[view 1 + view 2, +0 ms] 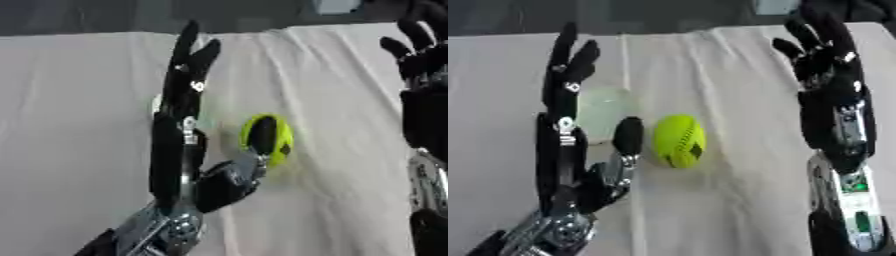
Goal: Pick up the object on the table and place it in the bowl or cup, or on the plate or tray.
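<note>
Yellow-green ball (679, 140), oval w/ a dark mark on its side, lies on the white-cloth tabletop (728, 200) about mid-scene, not held. Left hand (566, 150) comes up from the lower left, fingers (566, 75) straight and pointing to the far edge, thumb spread out toward the ball; thumb tip is held well above the ball, not touching. In the left eye view the thumb overlaps the ball. Behind the left hand a pale, translucent cup (604, 114) stands on the cloth, near the ball's upper left, partly hidden by the fingers. Right hand (830, 65) is at the right edge, fingers straight and spread wide, holding nothing, well apart from the ball. Cloth shows long creases running toward the far edge.
</note>
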You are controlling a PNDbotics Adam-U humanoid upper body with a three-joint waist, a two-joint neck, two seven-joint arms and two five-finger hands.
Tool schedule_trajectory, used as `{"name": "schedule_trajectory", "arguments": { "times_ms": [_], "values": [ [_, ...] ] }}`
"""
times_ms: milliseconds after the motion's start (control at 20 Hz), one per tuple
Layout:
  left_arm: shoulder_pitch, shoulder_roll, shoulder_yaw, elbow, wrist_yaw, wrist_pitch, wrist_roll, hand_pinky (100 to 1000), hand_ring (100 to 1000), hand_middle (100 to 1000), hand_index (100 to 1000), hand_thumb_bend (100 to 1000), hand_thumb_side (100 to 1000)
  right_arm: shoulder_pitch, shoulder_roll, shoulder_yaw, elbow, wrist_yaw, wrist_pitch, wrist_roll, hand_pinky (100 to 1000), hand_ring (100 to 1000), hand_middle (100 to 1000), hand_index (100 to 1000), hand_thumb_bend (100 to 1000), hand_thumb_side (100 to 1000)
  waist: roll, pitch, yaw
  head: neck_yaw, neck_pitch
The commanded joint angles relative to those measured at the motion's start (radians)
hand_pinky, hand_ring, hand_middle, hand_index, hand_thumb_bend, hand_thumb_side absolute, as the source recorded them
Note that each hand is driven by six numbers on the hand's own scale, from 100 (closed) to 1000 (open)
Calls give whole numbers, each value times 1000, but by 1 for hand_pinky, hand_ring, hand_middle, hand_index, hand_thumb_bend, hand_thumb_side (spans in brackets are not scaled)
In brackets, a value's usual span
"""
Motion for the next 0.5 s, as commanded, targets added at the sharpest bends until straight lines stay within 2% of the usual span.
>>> {"name": "schedule_trajectory", "arguments": {
  "times_ms": [50,250,500],
  "values": [
    [-14,-4,-6,-17,4,-4,-5,798,870,1000,952,340,1000,-13,-8,3,-10,-3,-1,7,894,957,966,1000,100,829,0,-16,3,-6,-3],
    [-27,-9,-11,-17,8,-8,-10,794,866,1000,947,323,1000,-19,-9,4,-6,-4,-9,6,877,953,964,1000,100,830,-5,-12,11,-2,-11],
    [-40,-11,-17,-17,18,-9,-18,786,858,1000,941,314,1000,-30,-3,5,8,-7,-21,5,870,951,961,1000,100,827,-27,-15,32,17,-43]
  ]
}}
